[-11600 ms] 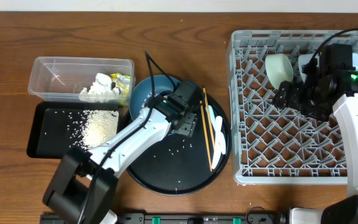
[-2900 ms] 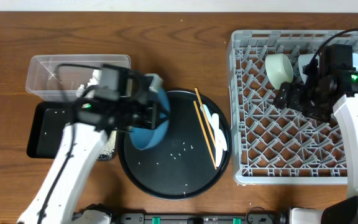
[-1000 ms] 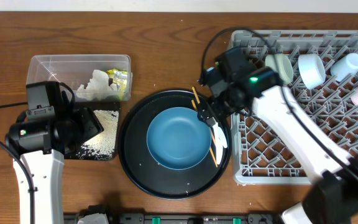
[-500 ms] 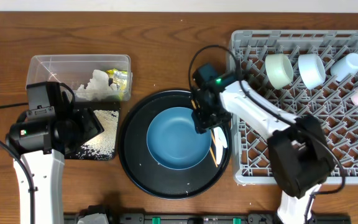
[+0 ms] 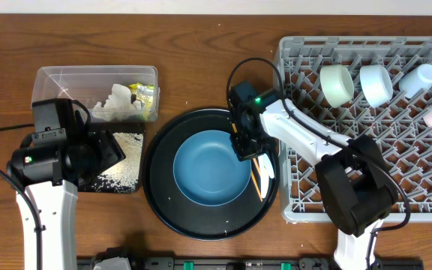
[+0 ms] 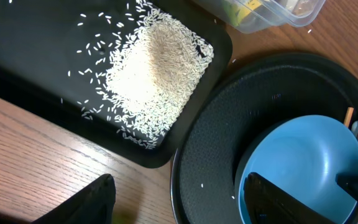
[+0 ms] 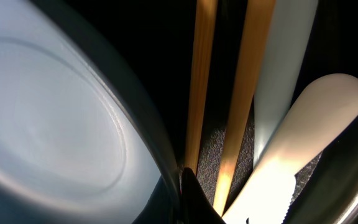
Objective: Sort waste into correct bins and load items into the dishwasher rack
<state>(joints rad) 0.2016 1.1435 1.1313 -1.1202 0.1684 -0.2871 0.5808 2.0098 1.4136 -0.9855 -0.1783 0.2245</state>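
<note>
The big blue bowl [image 5: 210, 169] sits upright on the round black tray [image 5: 163, 206]. My right gripper [image 5: 244, 147] is shut on its right rim, one finger inside and one outside [image 7: 185, 183]. Just right of the grip lie the wooden chopsticks [image 7: 201, 81] and the white spoon [image 7: 309, 130], on the round tray. My left gripper [image 6: 179, 186] hangs open and empty over the shallow black tray [image 6: 17, 56] with its rice [image 6: 151, 81]. The clear tub [image 5: 51, 75] holds napkins [image 5: 118, 105] and a yellow-green wrapper [image 5: 147, 96].
The grey dishwasher rack [image 5: 291, 206] fills the right side, with several pale cups [image 5: 337, 82] along its back row. A few rice grains lie scattered on the round tray [image 6: 216, 143]. The right arm's cable loops above the tray's far edge.
My right gripper came down from over the rack to the bowl's right rim and shut on it. The bowl slid a little to the left. The left arm rose and moved left.
</note>
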